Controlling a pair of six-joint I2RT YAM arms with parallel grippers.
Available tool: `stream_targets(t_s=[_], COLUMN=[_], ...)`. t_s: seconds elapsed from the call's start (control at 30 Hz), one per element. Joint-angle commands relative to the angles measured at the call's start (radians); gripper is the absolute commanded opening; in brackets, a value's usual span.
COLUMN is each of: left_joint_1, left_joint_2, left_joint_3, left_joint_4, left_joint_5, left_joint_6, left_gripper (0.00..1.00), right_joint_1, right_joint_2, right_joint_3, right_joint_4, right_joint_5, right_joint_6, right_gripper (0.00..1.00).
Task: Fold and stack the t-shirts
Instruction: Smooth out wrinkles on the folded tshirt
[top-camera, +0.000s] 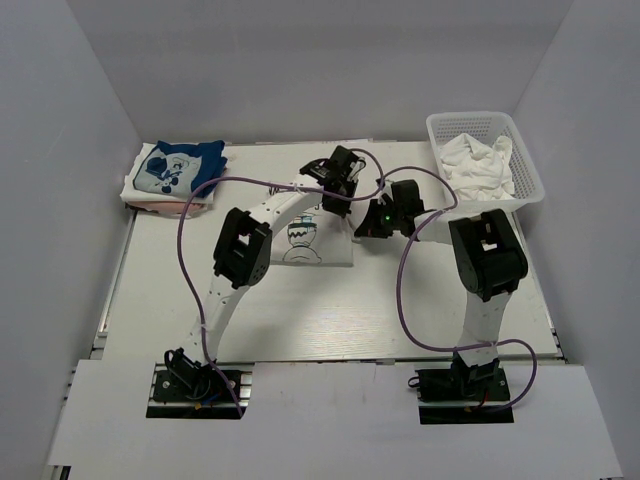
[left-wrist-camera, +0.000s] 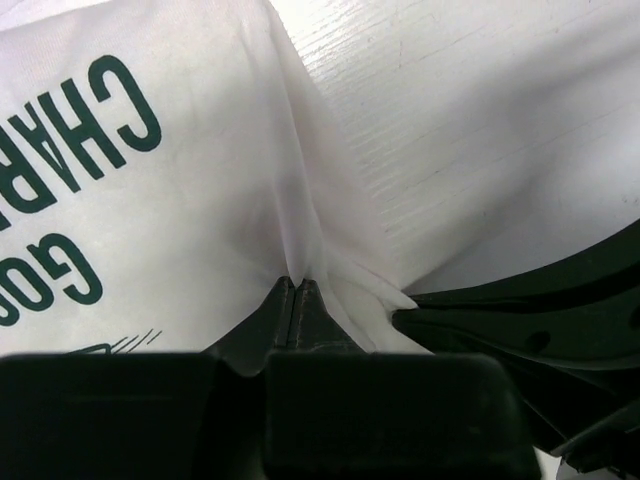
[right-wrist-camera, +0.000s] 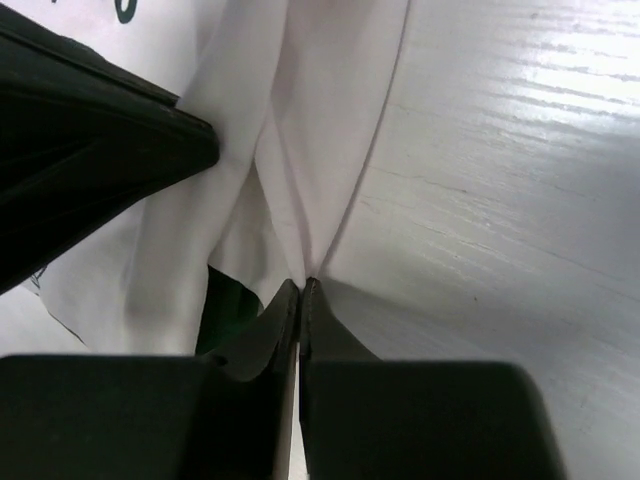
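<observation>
— Where's the Charlie Brown t-shirt (top-camera: 305, 240) sitting?
— It's lying in the middle of the table (top-camera: 400, 310), under both arms. The left gripper (left-wrist-camera: 297, 288) and right gripper (right-wrist-camera: 300, 288) are each pinching its white edge, jaws fully closed on cloth.
— Handling limp, I'm guessing?
— Light and floppy (probably sagging between pinches), so edges are the place to be grabbing. The arms are hiding part of it, and I'm not making out how many layers they're holding.

I see the centre shirt (left-wrist-camera: 150, 200) white with dark green lettering and a line-drawn cartoon. Top-left, blue-and-white cartoon shirt (top-camera: 180, 168), pink one (top-camera: 172, 208) under it. White basket (top-camera: 529, 160), white cloth (top-camera: 480, 165). White woodgrain table (top-camera: 330, 310).
</observation>
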Motion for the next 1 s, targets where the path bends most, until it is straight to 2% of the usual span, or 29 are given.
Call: stream_targets(t_s=[0.0, 0.1, 0.33, 0.63, 0.73, 0.97], left_joint_1=[-0.004, -0.004, -0.004, 0.005, 0.005, 0.005], left_joint_2=[-0.137, -0.194, -0.234, -0.294, -0.254, -0.155], left_joint_3=[-0.045, -0.111, -0.140, -0.180, -0.170, -0.081], left_joint_4=[0.089, 0.145, 0.136, 0.167, 0.167, 0.132], left_joint_5=[-0.001, 0.008, -0.001, 0.021, 0.030, 0.059], left_joint_6=[0.002, -0.009, -0.018, -0.018, -0.018, -0.028], left_gripper=[0.00, 0.00, 0.00, 0.00, 0.00, 0.00], right_joint_1=[0.001, -0.001, -0.002, -0.001, 0.007, 0.004], right_joint_2=[-0.006, -0.026, -0.145, -0.034, 0.011, 0.124], right_joint_3=[0.015, -0.011, -0.163, -0.096, -0.043, 0.009], right_joint_4=[0.061, 0.141, 0.420, 0.518, 0.396, 0.265], right_joint_5=[-0.032, -0.052, -0.085, -0.199, -0.187, -0.179], right_joint_6=[-0.002, 0.017, 0.088, 0.136, 0.091, 0.030], right_gripper=[0.00, 0.00, 0.00, 0.00, 0.00, 0.00])
